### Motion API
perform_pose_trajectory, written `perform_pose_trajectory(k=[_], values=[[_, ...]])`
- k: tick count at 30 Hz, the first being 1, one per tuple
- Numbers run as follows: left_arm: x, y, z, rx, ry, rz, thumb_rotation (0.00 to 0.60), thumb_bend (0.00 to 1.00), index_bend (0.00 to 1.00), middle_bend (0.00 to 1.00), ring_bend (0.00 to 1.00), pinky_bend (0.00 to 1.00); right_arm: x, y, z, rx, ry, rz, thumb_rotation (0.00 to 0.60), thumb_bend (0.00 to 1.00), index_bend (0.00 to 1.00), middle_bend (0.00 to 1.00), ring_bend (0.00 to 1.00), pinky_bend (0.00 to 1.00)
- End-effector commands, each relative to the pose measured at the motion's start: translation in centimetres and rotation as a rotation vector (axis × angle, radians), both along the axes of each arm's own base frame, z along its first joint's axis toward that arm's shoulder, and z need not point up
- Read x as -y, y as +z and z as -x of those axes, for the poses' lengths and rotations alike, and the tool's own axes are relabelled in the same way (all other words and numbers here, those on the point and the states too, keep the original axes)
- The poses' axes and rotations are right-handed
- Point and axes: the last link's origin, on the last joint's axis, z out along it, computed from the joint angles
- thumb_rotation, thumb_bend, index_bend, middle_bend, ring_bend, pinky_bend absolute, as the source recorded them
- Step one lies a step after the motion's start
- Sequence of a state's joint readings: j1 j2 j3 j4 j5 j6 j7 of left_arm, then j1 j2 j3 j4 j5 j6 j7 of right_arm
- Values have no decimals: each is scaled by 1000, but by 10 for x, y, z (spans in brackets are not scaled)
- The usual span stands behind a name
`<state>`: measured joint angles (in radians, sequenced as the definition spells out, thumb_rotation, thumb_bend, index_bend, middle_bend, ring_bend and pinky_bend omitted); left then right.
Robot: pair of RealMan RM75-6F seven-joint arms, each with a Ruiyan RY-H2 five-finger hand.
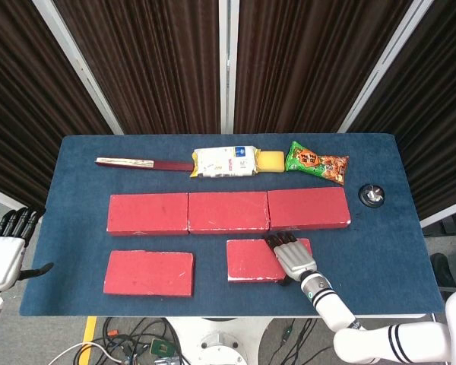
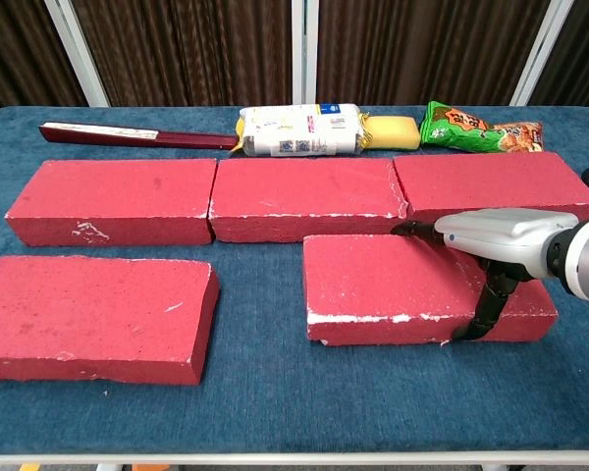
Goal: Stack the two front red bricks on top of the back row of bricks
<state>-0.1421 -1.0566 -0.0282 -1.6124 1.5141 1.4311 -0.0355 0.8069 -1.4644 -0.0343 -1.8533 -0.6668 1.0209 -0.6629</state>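
Three red bricks form the back row [image 1: 228,211] [image 2: 304,196], end to end. Two red bricks lie in front of that row. The front left brick [image 1: 149,272] [image 2: 93,314] lies untouched. My right hand [image 1: 292,258] [image 2: 491,235] lies across the right end of the front right brick [image 1: 251,260] [image 2: 383,289] and grips it. Its fingers reach over the far edge and its thumb presses the near face. That brick rests flat on the blue table [image 1: 76,152]. My left hand [image 1: 4,255] hangs off the table's left edge, fingers apart and empty. It shows only in the head view.
Along the back edge lie a dark red flat stick [image 1: 144,163], a white packet [image 1: 226,161], a yellow block [image 1: 271,160] and a green snack bag [image 1: 317,162]. A small black round object [image 1: 373,195] sits at the right, past the back row.
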Motion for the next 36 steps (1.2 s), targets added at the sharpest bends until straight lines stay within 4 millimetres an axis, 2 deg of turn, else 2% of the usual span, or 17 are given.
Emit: perform_pose_trajectory(k=[1, 10, 14, 18, 22, 26, 31, 36], values=[[1, 0, 0, -1, 0, 0, 600, 0, 0, 0, 0, 17, -1, 1, 0, 1, 7, 10, 600, 167, 0, 137, 13, 75], [-3, -2, -2, -4, -2, 4, 600, 0, 0, 0, 0, 17, -5, 16, -4, 28, 46, 48, 600, 201, 0, 185, 92, 183], [-2, 0, -3, -6, -5, 4, 600, 0, 0, 0, 0, 17, -8, 32, -14, 73, 69, 70, 600, 200, 0, 183, 95, 185], [-1, 0, -4, -5, -7, 5, 600, 0, 0, 0, 0, 18, 0, 52, -29, 84, 134, 124, 600, 189, 0, 176, 91, 185], [-2, -1, -4, -9, -9, 24, 600, 0, 0, 0, 0, 16, 25, 63, -49, 21, 236, 154, 600, 183, 0, 170, 92, 185], [-1, 1, -4, -6, -7, 21, 600, 0, 0, 0, 0, 16, 60, 64, -69, 3, 271, 162, 600, 183, 0, 167, 94, 186], [-1, 2, -1, 1, 5, 28, 600, 0, 0, 0, 0, 16, 98, 63, -78, -19, 270, 154, 600, 184, 0, 170, 94, 185], [-2, 2, -1, 12, 5, 29, 600, 0, 0, 0, 0, 16, 121, 57, -81, -19, 223, 125, 600, 183, 0, 174, 94, 182]])
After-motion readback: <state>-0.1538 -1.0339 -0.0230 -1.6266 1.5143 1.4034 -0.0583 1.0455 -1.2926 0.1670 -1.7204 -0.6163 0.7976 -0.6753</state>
